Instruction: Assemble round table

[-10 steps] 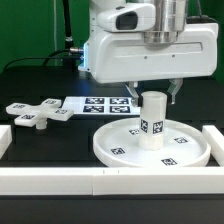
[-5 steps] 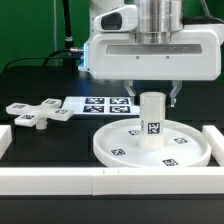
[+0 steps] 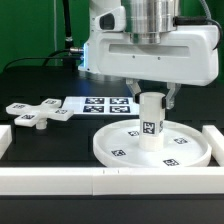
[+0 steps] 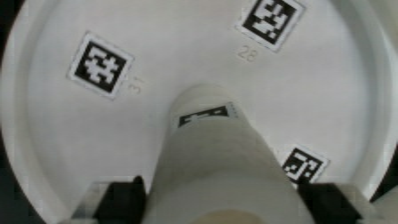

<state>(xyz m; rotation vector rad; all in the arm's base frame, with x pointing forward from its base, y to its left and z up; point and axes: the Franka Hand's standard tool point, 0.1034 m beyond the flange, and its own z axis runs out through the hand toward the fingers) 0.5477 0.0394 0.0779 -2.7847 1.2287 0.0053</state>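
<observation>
I have the claw [image 3: 151, 97] hanging straight over the short cylinder leg [image 3: 151, 122], its two fingers [image 3: 133, 94] closed, one on either side of the leg's top. As far as I can make out, both press it. In the wrist view the leg [image 4: 222, 150] runs up between the dark fingertips [image 4: 121, 196], with one against it on each side.

The leg stands upright at about the middle of the large round disc [image 3: 108, 140]. The disc lies flat towards the front edge of the bench, nearer the edge on the exterior view's right.

The cross-shaped piece [image 3: 38, 113] lies flat and well apart from the claw, out towards the bench edge on the exterior view's left. The marker board [image 3: 100, 103] lies between it and the disc, a little further back.

My count is one disc, one leg, one cross piece and one marker board. White border blocks [image 3: 100, 182] line the front edge and both side edges. From the wrist I count three tags on the disc face [image 4: 54, 130].
</observation>
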